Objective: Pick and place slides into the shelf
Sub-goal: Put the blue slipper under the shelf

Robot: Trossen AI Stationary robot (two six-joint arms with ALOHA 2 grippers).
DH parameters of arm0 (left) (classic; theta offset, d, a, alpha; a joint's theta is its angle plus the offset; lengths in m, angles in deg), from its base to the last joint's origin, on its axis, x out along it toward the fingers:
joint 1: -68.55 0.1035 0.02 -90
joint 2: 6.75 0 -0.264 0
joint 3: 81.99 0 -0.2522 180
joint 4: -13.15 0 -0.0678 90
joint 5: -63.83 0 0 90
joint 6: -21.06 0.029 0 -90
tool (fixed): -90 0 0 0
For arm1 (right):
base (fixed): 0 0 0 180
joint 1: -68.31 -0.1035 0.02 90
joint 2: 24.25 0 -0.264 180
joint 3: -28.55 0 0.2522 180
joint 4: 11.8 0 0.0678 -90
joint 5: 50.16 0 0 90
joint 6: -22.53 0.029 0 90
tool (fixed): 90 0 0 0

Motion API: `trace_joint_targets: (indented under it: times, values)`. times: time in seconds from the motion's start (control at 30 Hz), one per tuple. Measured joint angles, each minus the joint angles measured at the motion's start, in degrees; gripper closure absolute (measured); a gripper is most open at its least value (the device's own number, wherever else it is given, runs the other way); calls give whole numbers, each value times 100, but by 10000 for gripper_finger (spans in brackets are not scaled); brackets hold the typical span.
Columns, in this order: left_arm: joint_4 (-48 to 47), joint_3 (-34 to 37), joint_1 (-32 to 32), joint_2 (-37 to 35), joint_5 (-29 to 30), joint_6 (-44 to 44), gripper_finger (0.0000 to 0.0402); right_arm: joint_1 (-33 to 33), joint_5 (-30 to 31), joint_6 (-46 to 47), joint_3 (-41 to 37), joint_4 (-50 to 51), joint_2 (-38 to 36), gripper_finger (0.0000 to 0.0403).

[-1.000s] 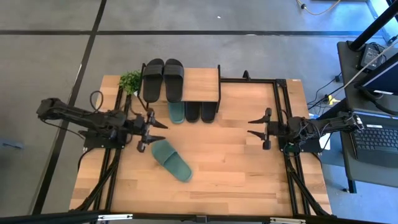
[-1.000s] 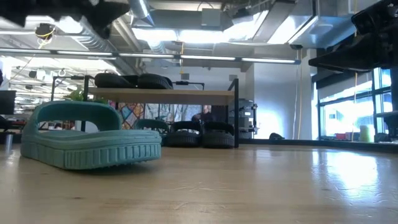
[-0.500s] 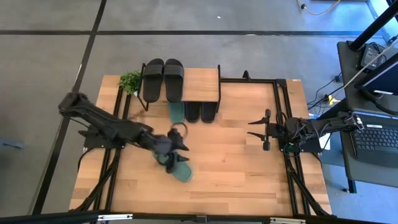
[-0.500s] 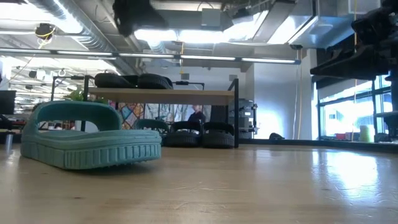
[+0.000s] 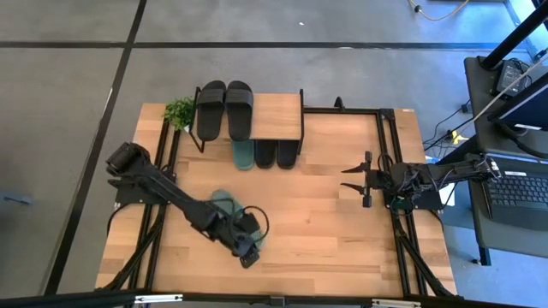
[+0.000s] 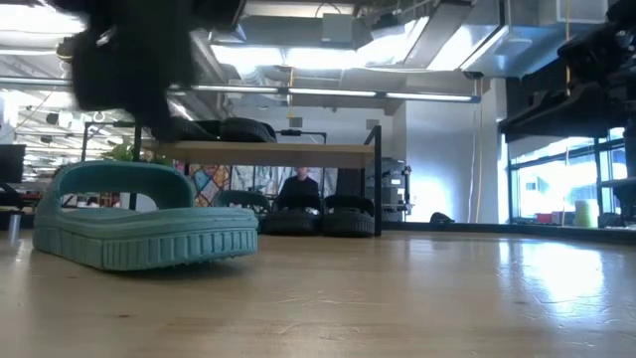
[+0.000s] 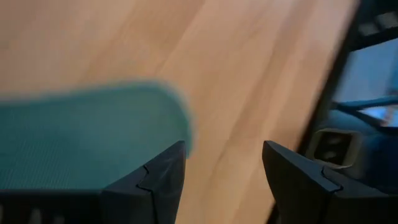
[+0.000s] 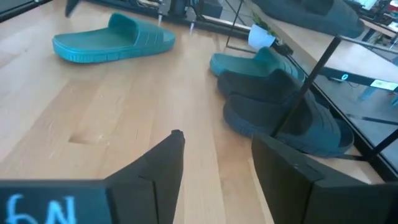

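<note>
Workpiece: loose teal slide [image 5: 224, 208] lying flat on the table [image 5: 342, 231], near-left of centre, well apart from the shelf [image 5: 278, 115].
Shelf state: two black slides [image 5: 224, 109] on the top board; one teal slide [image 5: 243, 155] and two black slides [image 5: 277, 152] on the lower level beneath it.
Left gripper [image 5: 248, 250]: over the near end of the loose teal slide; fingers parted, one finger [image 7: 152, 180] above the teal sole, the other over bare wood. Nothing is clamped.
Right gripper [image 5: 354, 180]: waiting at the right of the table, fingers apart, empty.
Step in hand: judged to be the approach to the last loose slide; five of six are placed.
Handling: moulded rubber, likely light and somewhat flexible. The ribbed sole edge should give fair friction. A grip at the toe alone would probably let the slide droop or swing.
Grip point: the wide strap [image 6: 124, 179], or the sole edge just beside it, looks the most secure hold.
Risk: the sole may slide on the smooth wood if pushed rather than pinched.
Free space: the top board to the right of the black pair is bare.
</note>
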Motion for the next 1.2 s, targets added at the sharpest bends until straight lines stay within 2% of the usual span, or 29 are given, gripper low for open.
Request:
trace_joint_targets:
  times: [0.23,0.43,0.57,0.87,1.0,1.2]
  values:
    - [-1101,2,-169,202,-10,-1076,198,0,0,-109,2,-64,0,214]
    - [-1834,0,-180,161,-325,-1124,198,-1,0,45,2,-63,0,214]
    - [-2663,1,-179,161,-338,-1230,198,-2,0,43,2,-67,0,214]
    - [-4076,7,-39,161,11,-1576,198,0,18,27,2,-95,0,215]
    - [-4445,7,168,161,399,-1563,198,0,22,23,2,-97,0,215]
    - [-4974,7,489,161,515,-1407,198,0,22,15,2,-92,0,215]
